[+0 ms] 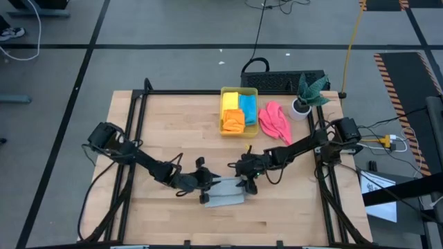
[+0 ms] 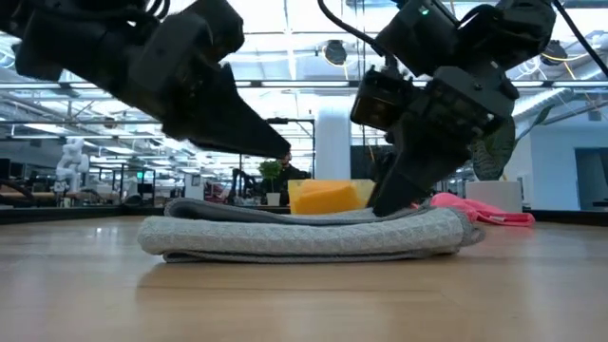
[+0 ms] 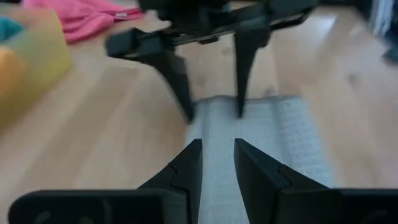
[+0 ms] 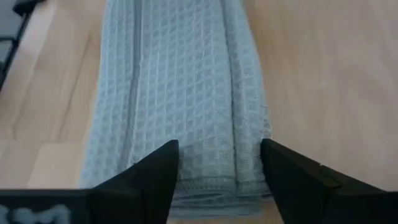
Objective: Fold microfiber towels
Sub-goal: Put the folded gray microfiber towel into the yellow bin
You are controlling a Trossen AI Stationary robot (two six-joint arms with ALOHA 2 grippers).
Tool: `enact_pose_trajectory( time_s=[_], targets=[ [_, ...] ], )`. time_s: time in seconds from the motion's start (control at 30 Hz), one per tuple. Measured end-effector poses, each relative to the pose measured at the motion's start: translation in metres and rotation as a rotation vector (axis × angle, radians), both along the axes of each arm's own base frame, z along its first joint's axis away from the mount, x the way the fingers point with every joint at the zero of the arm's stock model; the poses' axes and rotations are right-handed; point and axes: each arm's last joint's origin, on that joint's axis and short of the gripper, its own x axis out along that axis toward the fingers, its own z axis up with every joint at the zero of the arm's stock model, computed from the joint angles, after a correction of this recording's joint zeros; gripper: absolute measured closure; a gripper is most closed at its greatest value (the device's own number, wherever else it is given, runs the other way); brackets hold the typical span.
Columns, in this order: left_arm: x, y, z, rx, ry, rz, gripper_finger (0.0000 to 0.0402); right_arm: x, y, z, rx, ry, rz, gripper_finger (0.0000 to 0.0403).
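Note:
A light grey microfiber towel (image 1: pixel 227 197) lies folded into a narrow band near the table's front edge, flat on the wood (image 2: pixel 304 236). My left gripper (image 3: pixel 217 144) hovers over the towel's left end, clear above it, fingers a little apart with nothing between them. My right gripper (image 4: pixel 217 149) stands about half open at the towel's right end. Yellow, blue and orange towels sit in the yellow bin (image 1: pixel 239 111). A pink towel (image 1: pixel 275 121) lies crumpled to the right of the bin. My right gripper comes at the towel's right end (image 4: pixel 211 180) slanting down from the right, its fingers open less wide than the band. Its fingertips (image 3: pixel 239 112) reach down to the towel's top surface; I cannot tell whether they touch it.
A plant in a white pot (image 1: pixel 304 97) stands at the far right, beside the pink towel. A black frame (image 1: pixel 138 104) runs round the tabletop. Bare wood lies to the left of the towel and before it.

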Motion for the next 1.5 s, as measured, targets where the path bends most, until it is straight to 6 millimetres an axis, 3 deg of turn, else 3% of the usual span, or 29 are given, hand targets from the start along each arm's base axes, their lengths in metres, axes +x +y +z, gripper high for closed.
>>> enact_pose_trajectory(
  time_s=[0.17,0.43,0.63,0.83,1.03,1.27,1.5],
  targets=[
    [0.006,-0.002,-0.006,0.194,-0.04,-0.099,0.0309,-0.004,0.001,-0.004,-0.005,0.014,0.004,0.0231],
    [0.028,-0.007,-0.013,0.309,-0.115,-0.256,0.0309,-0.003,0.0,-0.003,-0.04,-0.023,0.006,0.0336],
    [0.053,0.018,-0.024,0.197,-0.077,-0.237,0.0258,-0.004,0.008,-0.003,-0.08,-0.055,0.077,0.0392],
    [0.059,0.043,-0.04,-0.042,0.049,-0.238,0.0168,-0.007,0.02,-0.003,-0.166,-0.086,0.138,0.0374],
    [0.058,0.045,-0.051,-0.15,0.095,-0.323,0.0122,-0.008,0.026,0.0,-0.277,-0.121,0.132,0.0368],
    [0.064,0.042,-0.049,-0.212,0.086,-0.423,0.0141,-0.009,0.029,0.014,-0.299,-0.194,0.171,0.0379],
    [0.067,0.04,-0.043,-0.235,0.037,-0.495,0.0205,-0.009,0.029,0.016,-0.294,-0.201,0.197,0.0362]
  ],
)
